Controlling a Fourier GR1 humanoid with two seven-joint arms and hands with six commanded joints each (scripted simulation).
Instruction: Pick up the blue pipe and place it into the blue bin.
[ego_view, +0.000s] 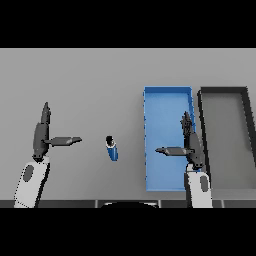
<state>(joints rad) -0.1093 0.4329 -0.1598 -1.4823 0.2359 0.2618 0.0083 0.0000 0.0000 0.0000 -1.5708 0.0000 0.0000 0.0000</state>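
The blue pipe (112, 149) lies on the grey surface (80, 80), between the two hands and just left of the blue bin (167, 95), untouched and slightly slanted, its dark open end pointing away from the robot. The left hand (41, 136) hovers well to the left of the pipe, fingers straight and thumb stuck out toward it, holding nothing. The right hand (191, 145) hangs over the right part of the blue bin, likewise relaxed and empty, its thumb pointing left across the bin floor. Both hands look like they are at a ready pose, so the pick has not begun. A dark grey bin (224, 91) sits just beside the blue one on its right; it is the wrong target. Since the pipe lies between the hands, either could reach it, though the right is nearer the bin.
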